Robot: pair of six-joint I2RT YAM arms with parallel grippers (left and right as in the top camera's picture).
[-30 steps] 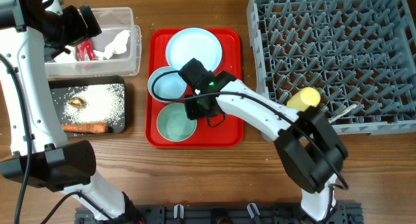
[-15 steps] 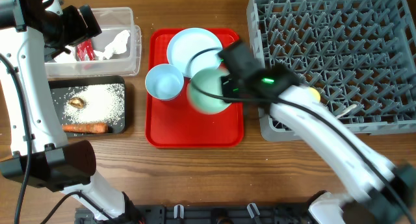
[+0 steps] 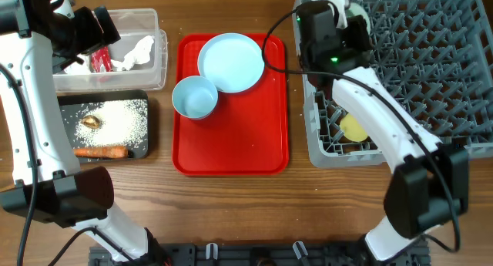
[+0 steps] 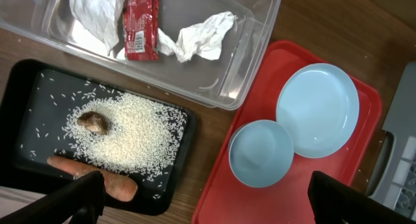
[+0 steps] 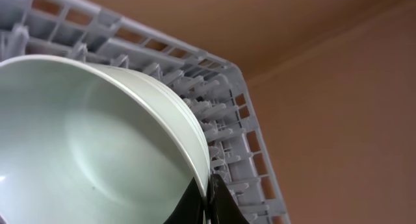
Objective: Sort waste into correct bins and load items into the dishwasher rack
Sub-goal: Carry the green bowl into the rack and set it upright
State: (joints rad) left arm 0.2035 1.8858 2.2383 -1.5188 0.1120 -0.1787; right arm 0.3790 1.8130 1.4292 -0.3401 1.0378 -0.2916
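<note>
Flat red tray (image 3: 248,139) on wooden table (image 3: 231,208), black rail (image 3: 254,257) along front edge

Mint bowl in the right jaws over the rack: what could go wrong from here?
1. The jaws pinch the bowl only at its thin rim, so it may pivot or slip.
2. It hangs tilted near a corner of the rack; released here, it could catch on pegs or tip over the edge.

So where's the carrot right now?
In the overhead view, the carrot lies on the left, in the black tray, just below the rice.
</note>
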